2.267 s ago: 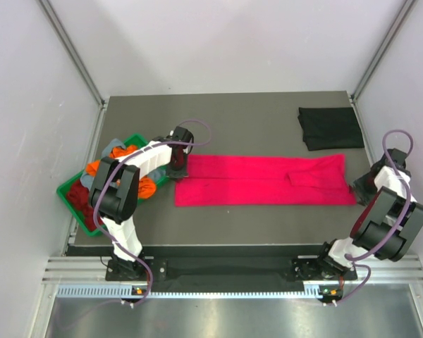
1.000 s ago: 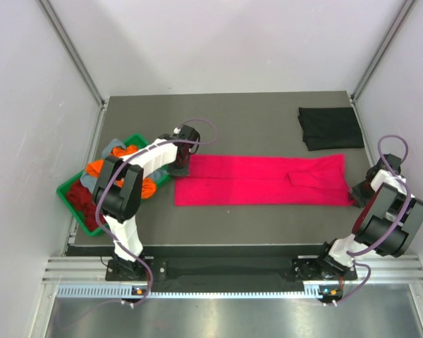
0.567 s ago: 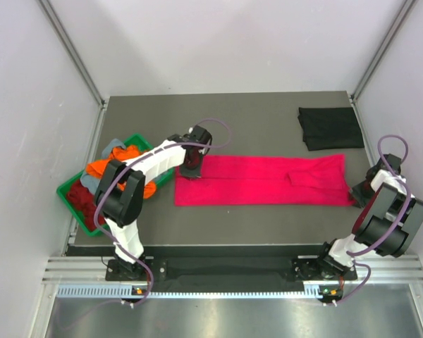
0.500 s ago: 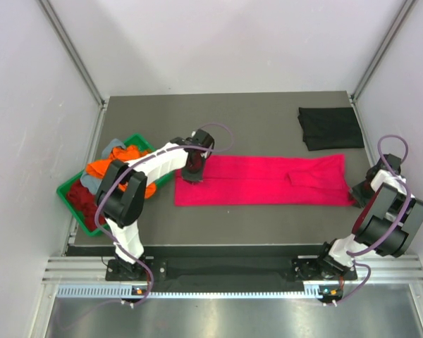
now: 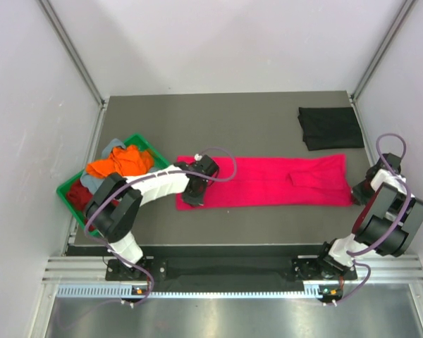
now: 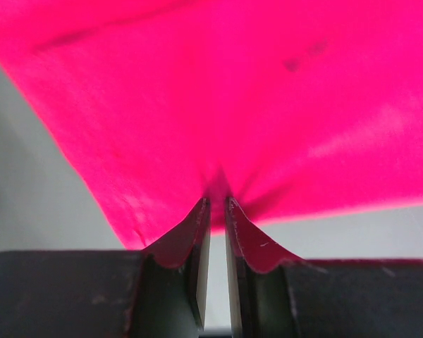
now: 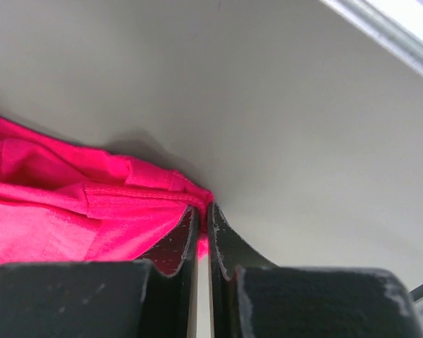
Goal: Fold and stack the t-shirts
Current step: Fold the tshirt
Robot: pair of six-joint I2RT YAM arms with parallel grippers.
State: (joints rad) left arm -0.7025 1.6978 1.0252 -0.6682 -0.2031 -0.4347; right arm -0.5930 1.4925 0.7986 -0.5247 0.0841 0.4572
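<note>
Left gripper (image 6: 216, 204) pinched almost closed on the hem of the pink-red t-shirt (image 5: 268, 181). Right gripper (image 7: 202, 210) clamped tight on its opposite corner. Shirt lies stretched between my two grippers on the bench (image 5: 233, 120). Best to lift both ends evenly, hold it taut, fold flat.

Pale lilac walls (image 5: 218, 42) enclose a dark grey table (image 5: 254, 120) under even light
</note>
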